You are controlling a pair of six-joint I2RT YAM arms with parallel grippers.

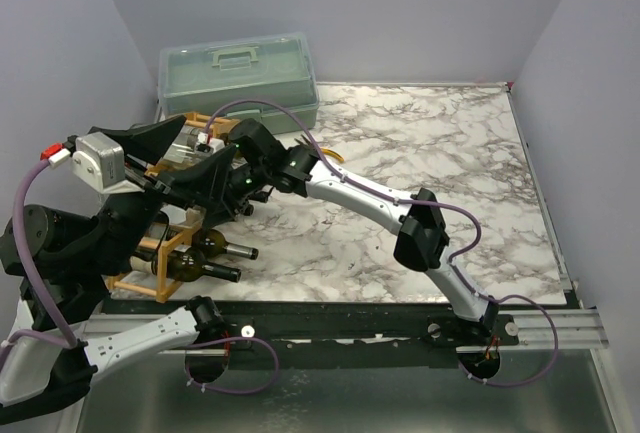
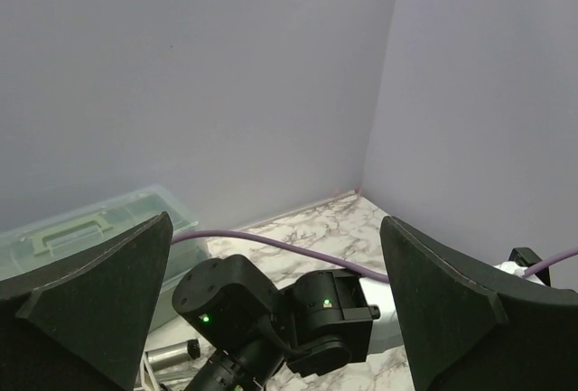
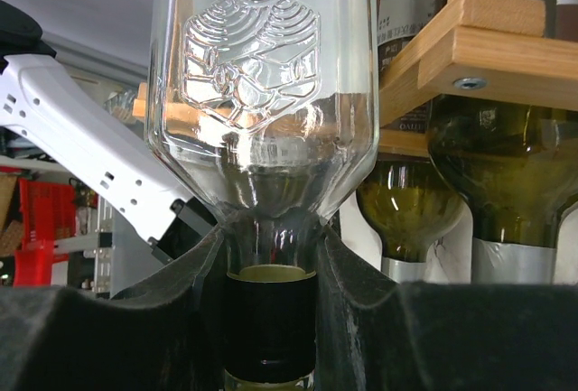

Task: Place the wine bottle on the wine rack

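Observation:
The wine bottle (image 3: pixel 262 75) is clear glass with an embossed hexagon and a black capsule on its neck. My right gripper (image 3: pixel 271 319) is shut on that neck, its fingers (image 3: pixel 361 319) pressed against both sides. It holds the bottle right beside the wine rack (image 3: pixel 488 43), a frame of tan wooden sticks (image 1: pixel 140 275) at the table's left. In the top view the bottle (image 1: pixel 181 149) shows above the rack, with the right gripper (image 1: pixel 218 160) on it. My left gripper (image 2: pixel 275 228) hangs wide open well above, holding nothing and looking across at the walls over the right arm's wrist (image 2: pixel 271 319).
Two dark green bottles (image 1: pixel 205 258) lie in the rack's lower cells, necks pointing right; their shoulders (image 3: pixel 506 174) sit close behind the clear bottle. A pale green plastic toolbox (image 1: pixel 240 73) stands at the back left against the wall. Marble tabletop (image 1: pixel 420 173) stretches to the right.

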